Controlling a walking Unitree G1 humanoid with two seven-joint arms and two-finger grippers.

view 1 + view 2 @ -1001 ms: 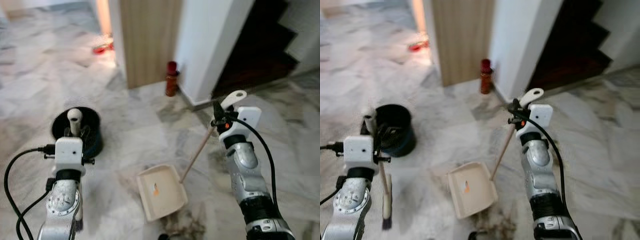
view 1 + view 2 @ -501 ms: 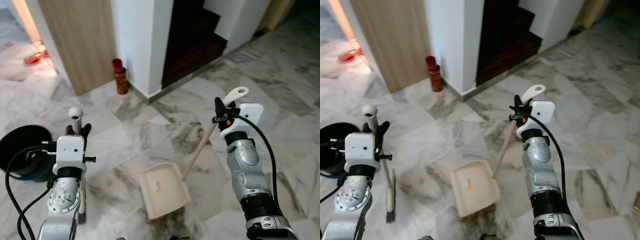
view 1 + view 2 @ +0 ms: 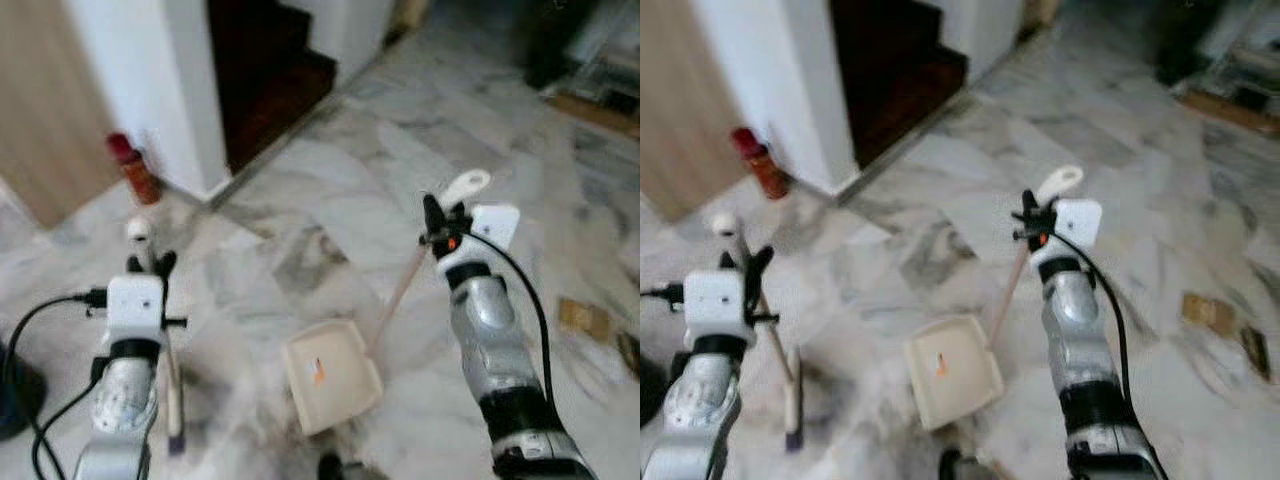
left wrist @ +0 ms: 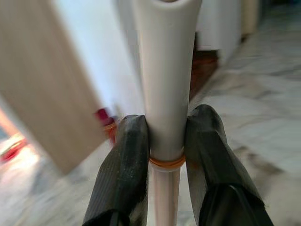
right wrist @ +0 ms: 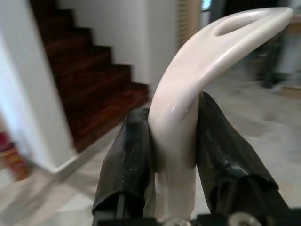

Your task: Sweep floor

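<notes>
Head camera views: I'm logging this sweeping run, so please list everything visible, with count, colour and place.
Dustpan: 1, cream with a long handle, pan on the floor between the arms.
Broom: 1, pale handle, dark bristles near the floor on the robot's left.
Red canister: 1, red, on the floor by the white wall corner.
Staircase: 1, dark wood, beyond the wall corner.
Brown scraps: a few, brown, on the floor to the right; blurred.
Marble floor: grey-white.
Left gripper: 1, black fingers, shut on the broom handle.
Right gripper: 1, black fingers, shut on the dustpan's handle top.
</notes>
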